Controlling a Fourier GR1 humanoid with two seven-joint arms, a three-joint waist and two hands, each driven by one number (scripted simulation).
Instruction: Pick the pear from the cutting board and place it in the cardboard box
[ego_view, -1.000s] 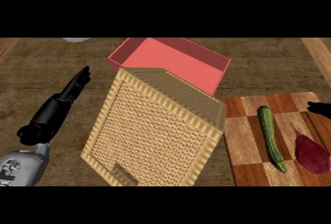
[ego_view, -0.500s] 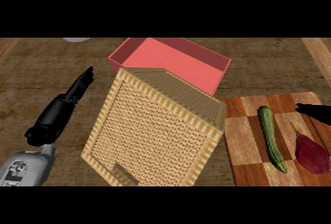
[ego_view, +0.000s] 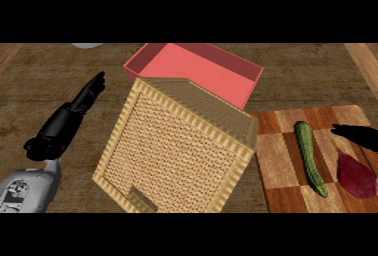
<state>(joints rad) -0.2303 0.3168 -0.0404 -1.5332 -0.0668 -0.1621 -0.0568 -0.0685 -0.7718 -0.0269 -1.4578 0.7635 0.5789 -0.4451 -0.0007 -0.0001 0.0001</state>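
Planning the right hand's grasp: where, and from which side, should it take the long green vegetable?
Probably across its upper middle, from above on the right. The long green vegetable lies lengthwise on the striped wooden cutting board, narrow enough to span crosswise; the dark red pointed item crowds its lower end, and the right hand is on that side.

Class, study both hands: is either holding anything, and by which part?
Nothing is held. The left hand lies open beside the woven box; the right hand is open over the cutting board.
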